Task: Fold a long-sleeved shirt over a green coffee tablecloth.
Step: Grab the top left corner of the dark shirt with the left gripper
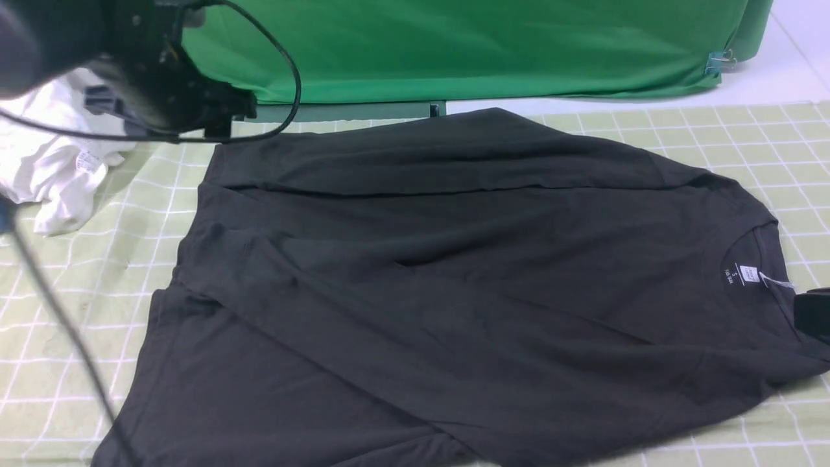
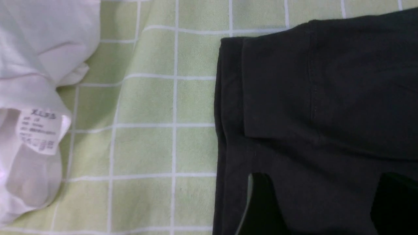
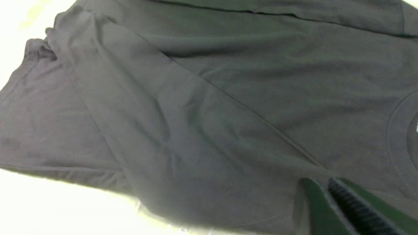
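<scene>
On the green coffee tablecloth [image 1: 713,136] the long-sleeved shirt [image 1: 454,279] lies flat, sleeves folded in. It looks soft and limp, so we judge it best pinched at the hem corners. Our left claw [image 2: 323,195] hangs released; our right claw [image 3: 318,187] looks clenched.

Front camera overlooks the shirt [image 1: 454,292]; wrist cameras view it closely.

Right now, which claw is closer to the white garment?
Left. The left claw hovers over the black shirt's corner, right beside the white garment. The right claw is across the shirt, by the collar.
</scene>
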Tool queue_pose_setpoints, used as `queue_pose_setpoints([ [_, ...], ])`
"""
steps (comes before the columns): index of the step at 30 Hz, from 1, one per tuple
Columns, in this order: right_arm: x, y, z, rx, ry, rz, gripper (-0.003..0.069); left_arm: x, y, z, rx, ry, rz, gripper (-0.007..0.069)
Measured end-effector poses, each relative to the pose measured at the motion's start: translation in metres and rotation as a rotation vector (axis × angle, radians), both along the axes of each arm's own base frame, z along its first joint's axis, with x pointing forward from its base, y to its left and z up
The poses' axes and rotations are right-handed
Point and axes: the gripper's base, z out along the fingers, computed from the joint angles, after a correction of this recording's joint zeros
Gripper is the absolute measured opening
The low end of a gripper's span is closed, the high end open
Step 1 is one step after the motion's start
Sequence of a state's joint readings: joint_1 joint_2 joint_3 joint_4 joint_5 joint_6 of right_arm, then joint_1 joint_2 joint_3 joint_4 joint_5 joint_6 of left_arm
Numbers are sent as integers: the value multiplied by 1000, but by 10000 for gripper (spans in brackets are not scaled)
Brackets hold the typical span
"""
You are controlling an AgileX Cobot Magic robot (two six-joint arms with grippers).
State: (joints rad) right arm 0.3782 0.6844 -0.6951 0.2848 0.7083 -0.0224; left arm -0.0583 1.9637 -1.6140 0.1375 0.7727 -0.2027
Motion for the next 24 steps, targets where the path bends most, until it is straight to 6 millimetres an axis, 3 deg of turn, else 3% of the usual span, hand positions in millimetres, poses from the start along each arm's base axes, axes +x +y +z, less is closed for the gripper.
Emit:
queue_pose_setpoints([
  [6,0,0,0,11,6,-8,70,38,9,-32,-34,62,47,437],
  [11,0,0,0,16,10,-13,70,56,11,-58,-65,87,66,437],
  [18,0,0,0,17,10,-13,70,61,10,-89,-74,146,71,437],
  [22,0,0,0,19,7,-14,70,62,10,-91,-78,141,74,421],
  [24,0,0,1,21,2,-15,70,63,10,-91,-78,137,74,375],
])
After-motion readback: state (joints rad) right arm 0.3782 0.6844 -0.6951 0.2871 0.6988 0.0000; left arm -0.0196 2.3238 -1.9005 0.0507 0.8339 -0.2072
